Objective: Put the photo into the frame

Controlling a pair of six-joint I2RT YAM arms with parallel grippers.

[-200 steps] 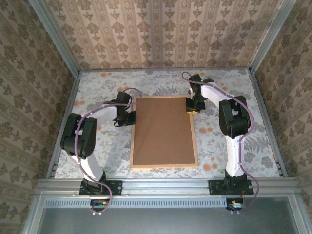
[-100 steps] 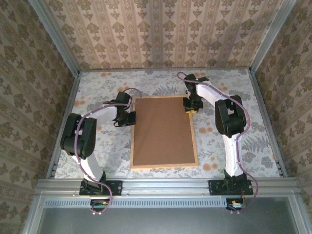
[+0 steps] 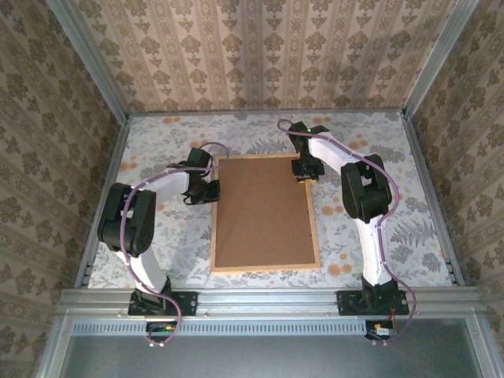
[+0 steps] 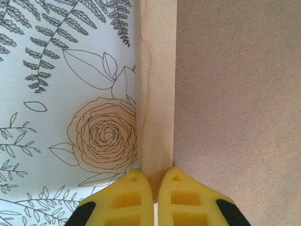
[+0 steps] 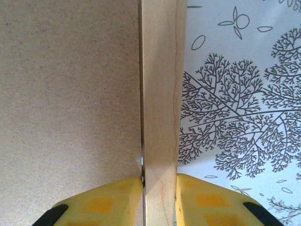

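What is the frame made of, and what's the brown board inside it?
The frame looks like bare pale wood: faint grain lines run along it, and it has no shine. The brown board looks like pressed fibreboard, maybe hardboard: it is flat, matte and finely speckled, with no grain.

The frame [image 3: 264, 213] lies flat in the middle of the table [image 3: 429, 228], back side up. Its thin moulding [image 4: 155, 84] of light natural wood surrounds a plain brown board [image 5: 70, 94]. The long sides run from 12 to 6 o'clock.
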